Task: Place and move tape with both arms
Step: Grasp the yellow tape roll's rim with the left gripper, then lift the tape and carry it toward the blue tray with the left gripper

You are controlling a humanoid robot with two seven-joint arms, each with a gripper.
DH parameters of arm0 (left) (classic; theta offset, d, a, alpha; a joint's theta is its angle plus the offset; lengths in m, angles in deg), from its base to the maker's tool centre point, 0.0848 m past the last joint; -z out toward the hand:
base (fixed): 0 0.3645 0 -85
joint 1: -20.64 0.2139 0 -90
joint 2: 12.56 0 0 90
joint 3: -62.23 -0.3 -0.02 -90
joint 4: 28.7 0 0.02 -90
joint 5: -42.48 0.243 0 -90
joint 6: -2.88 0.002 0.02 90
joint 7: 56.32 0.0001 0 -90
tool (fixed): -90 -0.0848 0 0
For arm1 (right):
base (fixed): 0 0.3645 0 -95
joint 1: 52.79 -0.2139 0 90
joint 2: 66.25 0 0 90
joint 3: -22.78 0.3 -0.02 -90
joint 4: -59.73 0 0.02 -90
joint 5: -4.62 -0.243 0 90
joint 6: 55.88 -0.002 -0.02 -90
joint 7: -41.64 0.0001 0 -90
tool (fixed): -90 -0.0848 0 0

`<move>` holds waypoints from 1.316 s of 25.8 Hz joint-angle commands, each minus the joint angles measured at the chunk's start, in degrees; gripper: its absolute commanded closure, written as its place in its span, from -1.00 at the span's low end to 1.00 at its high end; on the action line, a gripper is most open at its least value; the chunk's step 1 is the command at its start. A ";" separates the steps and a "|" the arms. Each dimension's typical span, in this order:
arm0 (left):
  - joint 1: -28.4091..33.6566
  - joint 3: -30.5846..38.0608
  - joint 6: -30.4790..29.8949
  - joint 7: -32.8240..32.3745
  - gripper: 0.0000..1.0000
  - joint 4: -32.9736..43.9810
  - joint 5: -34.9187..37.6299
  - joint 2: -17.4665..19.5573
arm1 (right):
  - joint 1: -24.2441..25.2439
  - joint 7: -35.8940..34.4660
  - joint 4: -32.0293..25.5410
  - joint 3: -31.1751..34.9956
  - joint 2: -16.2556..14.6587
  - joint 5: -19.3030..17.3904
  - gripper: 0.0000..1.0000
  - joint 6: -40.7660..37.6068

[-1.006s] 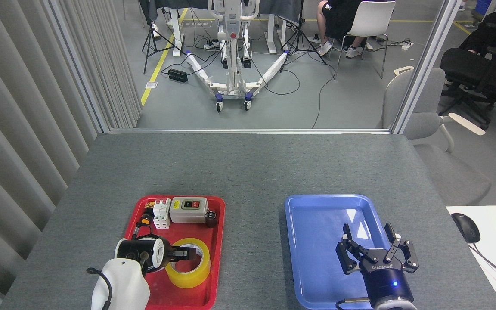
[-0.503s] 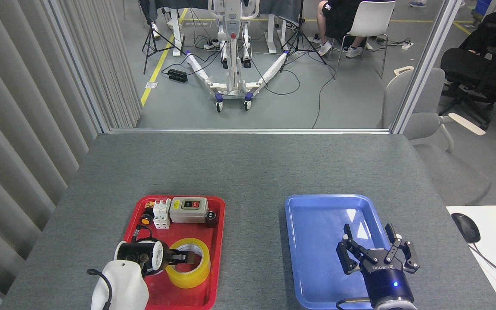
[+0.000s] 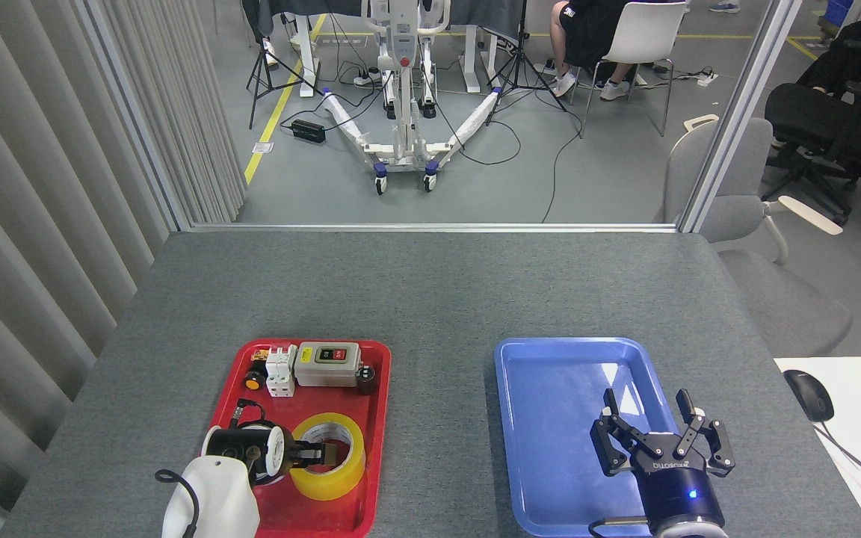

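Broadly, 2 trays sit on the grey table (image 3: 430, 299): a blue tray (image 3: 550, 448) right, under the spread-fingered right gripper (image 3: 661, 441), and a red tray (image 3: 367, 478) left holding the tape (image 3: 341, 472), its near-left part under the open left gripper (image 3: 309, 451).

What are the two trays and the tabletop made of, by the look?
Red tray and blue tray: likely moulded plastic, glossy; the blue one shows bright glare patches. Tabletop: matte grey, finely speckled, no reflections, probably felt or carpet-like fabric, though it could be textured laminate.

"ROBOTIQ" reads on the right pincer (image 3: 661, 439).
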 commanded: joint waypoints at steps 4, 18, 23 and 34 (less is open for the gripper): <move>0.08 -0.09 -0.08 1.64 -0.25 -1.97 0.16 0.51 | 0.00 0.48 0.00 -0.09 -0.48 0.53 -1.00 0.00; 0.17 -0.18 -0.43 1.56 0.57 -1.62 4.65 1.13 | 0.00 0.22 0.00 -0.18 -0.39 1.06 -1.00 -0.09; 0.61 1.57 1.85 1.56 1.00 1.10 0.87 -0.02 | 0.00 0.22 0.00 -0.27 -0.30 1.06 -1.00 -0.18; 7.38 6.67 6.34 7.88 1.00 11.83 -37.89 -3.97 | -0.35 0.22 0.00 -0.27 -0.65 1.14 -1.00 -0.53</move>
